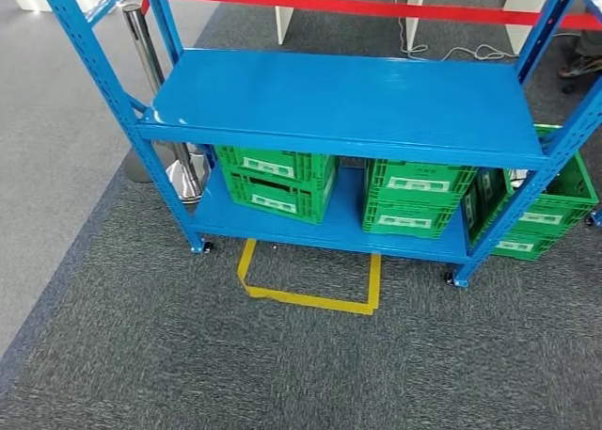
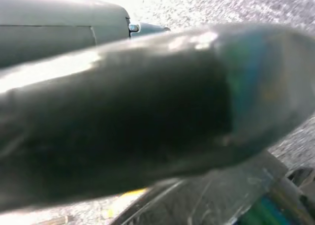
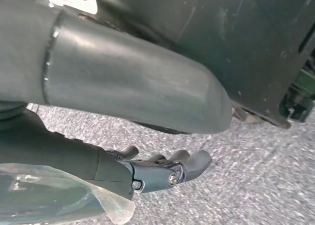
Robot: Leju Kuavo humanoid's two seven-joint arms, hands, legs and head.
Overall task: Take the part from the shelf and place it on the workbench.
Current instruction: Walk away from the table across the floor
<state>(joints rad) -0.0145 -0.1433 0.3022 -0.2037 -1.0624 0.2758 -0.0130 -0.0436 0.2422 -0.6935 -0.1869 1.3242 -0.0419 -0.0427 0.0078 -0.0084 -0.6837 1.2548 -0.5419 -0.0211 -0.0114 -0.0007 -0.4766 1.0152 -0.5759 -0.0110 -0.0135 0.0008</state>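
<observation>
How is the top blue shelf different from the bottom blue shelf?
The top shelf is bare, while the bottom shelf carries green crates. The top shelf shines in full light; the bottom shelf sits shaded beneath it. Both are blue, on one frame.

The head view looks forward and down from high up at the blue metal shelf rack (image 1: 340, 110) on grey carpet (image 1: 298, 374). Both wrist views sit close behind their hands, angled down at that same carpet.
</observation>
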